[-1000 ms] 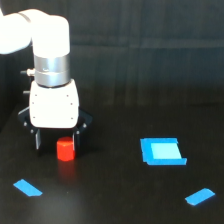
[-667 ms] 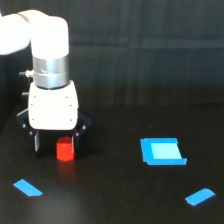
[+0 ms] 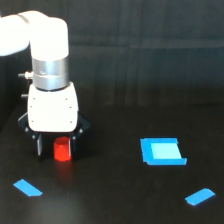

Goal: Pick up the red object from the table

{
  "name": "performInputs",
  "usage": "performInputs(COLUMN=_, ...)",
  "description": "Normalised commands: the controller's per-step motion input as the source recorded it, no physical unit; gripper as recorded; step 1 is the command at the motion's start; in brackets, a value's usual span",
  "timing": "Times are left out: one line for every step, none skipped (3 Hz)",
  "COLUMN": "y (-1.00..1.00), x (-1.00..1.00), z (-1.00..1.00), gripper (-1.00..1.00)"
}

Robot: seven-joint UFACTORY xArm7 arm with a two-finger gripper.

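No writing or brand marks can be read anywhere. The red block stands on the black table at the exterior view's left, between the gripper's spread dark fingers; contact cannot be judged. Flat blue patches lie around: a small strip near left, a larger square to the right, another strip near right.

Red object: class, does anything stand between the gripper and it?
Nothing visible does. The gripper already straddles the red object on the table, a finger on either side. The blue patches lie flat, well off to the sides.
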Motion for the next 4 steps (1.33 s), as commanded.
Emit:
performInputs(y=0.15, x=-0.03, z=-0.09, gripper=-0.95)
performInputs(y=0.25, x=0.19, z=0.17, gripper=-1.0)
performInputs(y=0.18, x=0.14, z=0.41, gripper=-1.0)
performInputs(y=0.12, x=0.23, z=1.0, gripper=-0.99)
